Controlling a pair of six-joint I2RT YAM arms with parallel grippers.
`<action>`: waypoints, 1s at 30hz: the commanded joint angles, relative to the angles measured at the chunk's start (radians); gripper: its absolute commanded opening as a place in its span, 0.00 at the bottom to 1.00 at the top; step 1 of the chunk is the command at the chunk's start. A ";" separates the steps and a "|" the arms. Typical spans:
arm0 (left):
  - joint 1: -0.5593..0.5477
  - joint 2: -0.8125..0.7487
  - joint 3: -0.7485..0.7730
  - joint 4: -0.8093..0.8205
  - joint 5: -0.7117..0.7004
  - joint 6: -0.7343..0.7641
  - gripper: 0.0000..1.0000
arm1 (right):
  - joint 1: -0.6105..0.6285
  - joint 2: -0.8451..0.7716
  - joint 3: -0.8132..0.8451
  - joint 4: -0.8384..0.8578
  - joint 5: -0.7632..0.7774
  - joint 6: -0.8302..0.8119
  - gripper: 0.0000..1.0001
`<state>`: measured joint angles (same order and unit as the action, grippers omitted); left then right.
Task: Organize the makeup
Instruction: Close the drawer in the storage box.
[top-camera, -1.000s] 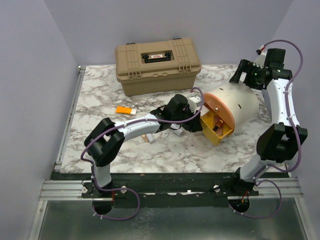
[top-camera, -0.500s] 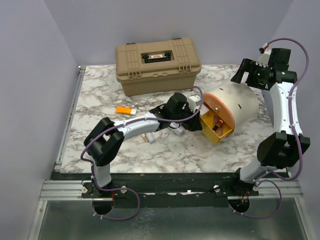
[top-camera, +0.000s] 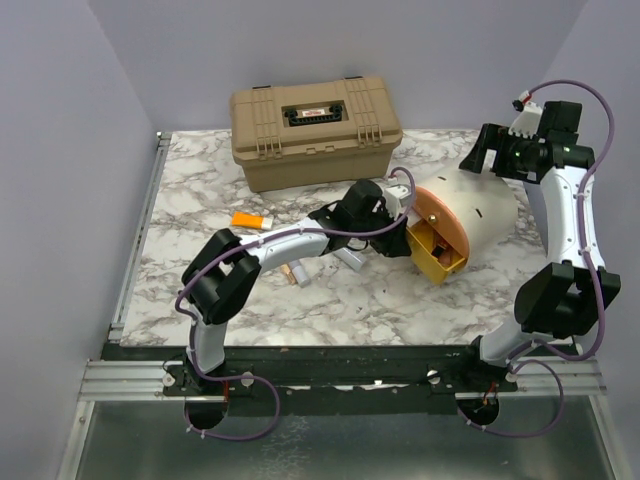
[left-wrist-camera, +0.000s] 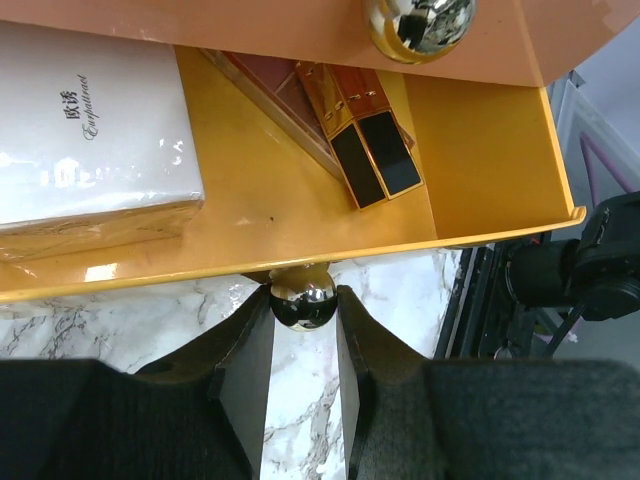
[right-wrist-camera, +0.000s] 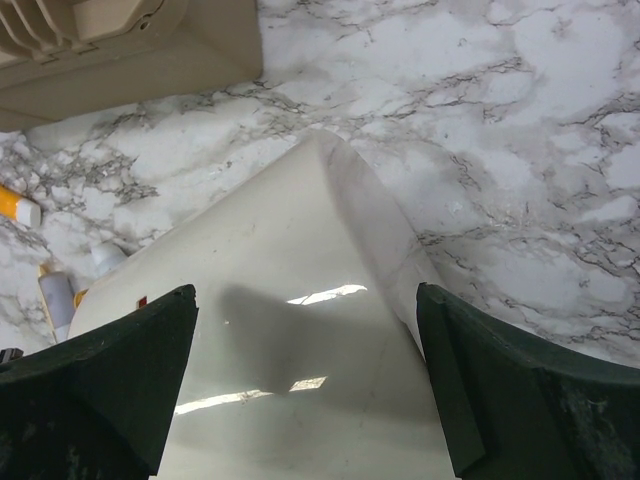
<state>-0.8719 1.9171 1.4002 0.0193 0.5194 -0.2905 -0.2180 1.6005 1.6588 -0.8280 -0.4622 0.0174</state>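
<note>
My left gripper (top-camera: 398, 224) is shut on the chrome knob (left-wrist-camera: 303, 300) of a yellow drawer (top-camera: 441, 259) at the open front of the cream-and-orange round case (top-camera: 475, 205). In the left wrist view the drawer (left-wrist-camera: 480, 150) holds rose-gold sticks (left-wrist-camera: 365, 140) and a white box (left-wrist-camera: 90, 130). My right gripper (top-camera: 492, 153) hangs open above the back of the round case (right-wrist-camera: 300, 380), touching nothing. An orange tube (top-camera: 250, 220) lies on the marble to the left. Pale tubes (top-camera: 347, 258) lie partly hidden under my left arm.
A big tan hard case (top-camera: 315, 128) stands closed at the back of the marble table (top-camera: 176, 326). A second chrome knob (left-wrist-camera: 420, 22) sits on the orange front above the drawer. Grey walls close in left, right and behind.
My left gripper has moved slightly with the knob and the yellow drawer has slid slightly back into the round case. My right gripper has shifted slightly right.
</note>
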 joint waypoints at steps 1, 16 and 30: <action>-0.004 -0.014 0.024 0.064 0.021 0.009 0.30 | 0.008 -0.011 -0.027 -0.077 -0.094 0.007 0.96; -0.050 -0.092 -0.047 0.095 -0.048 -0.018 0.30 | 0.049 0.065 -0.028 -0.120 -0.222 0.005 0.95; -0.050 -0.091 -0.062 0.139 -0.185 -0.065 0.33 | 0.063 0.064 -0.012 -0.079 -0.136 0.045 0.95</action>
<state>-0.9188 1.8526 1.3201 0.0467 0.4053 -0.3187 -0.1711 1.6665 1.6566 -0.8322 -0.5777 0.0277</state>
